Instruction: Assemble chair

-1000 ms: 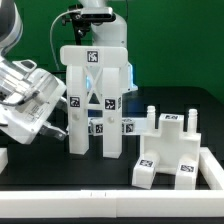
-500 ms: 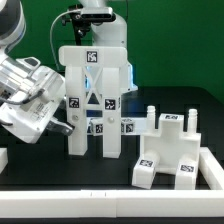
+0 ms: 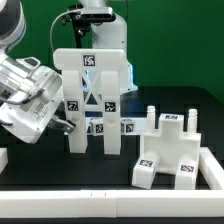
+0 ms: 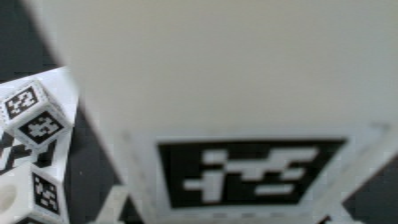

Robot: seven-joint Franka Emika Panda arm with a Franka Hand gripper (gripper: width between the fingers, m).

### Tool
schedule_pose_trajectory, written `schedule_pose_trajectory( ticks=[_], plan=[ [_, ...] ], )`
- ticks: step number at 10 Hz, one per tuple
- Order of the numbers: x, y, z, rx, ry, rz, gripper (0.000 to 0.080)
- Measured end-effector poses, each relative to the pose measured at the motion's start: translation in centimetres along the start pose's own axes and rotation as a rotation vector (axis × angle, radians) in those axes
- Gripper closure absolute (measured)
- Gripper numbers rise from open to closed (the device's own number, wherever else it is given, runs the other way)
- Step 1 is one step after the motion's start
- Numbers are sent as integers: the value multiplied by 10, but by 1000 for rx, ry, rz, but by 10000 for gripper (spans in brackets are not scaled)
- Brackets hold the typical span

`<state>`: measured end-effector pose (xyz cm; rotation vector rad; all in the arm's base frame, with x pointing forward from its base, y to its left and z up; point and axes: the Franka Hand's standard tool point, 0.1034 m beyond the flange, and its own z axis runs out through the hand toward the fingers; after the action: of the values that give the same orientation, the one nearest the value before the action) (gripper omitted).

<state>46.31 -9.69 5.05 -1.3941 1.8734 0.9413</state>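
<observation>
**Mid-assembly, upright stage**

Nearest, the white blocky seat part with upright pegs (image 3: pixel 170 150) lies free, pegs up, ready for joining. Behind it, the tall white tagged chair frame (image 3: pixel 92 100) stands leaning slightly. The gripper (image 3: pixel 63 122) is at its side post, probably steadying it. Fingertips are mostly hidden, but it is clamped.

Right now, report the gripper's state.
Gripper: closed on the left post of the tilted white chair frame, as far as the exterior view shows; the wrist view shows only the fingertips.
</observation>
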Motion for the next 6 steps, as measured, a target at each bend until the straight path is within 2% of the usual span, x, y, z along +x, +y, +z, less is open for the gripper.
schedule_pose_trajectory(
  ticks=[1,2,4,6],
  plan=[
    [0,-4,-7,11,6,-18,515],
    [-3,-9,-20,33,14,-27,515],
    [-24,-22,-48,106,62,-80,514],
    [-35,-24,-65,139,76,-97,514]
  ],
)
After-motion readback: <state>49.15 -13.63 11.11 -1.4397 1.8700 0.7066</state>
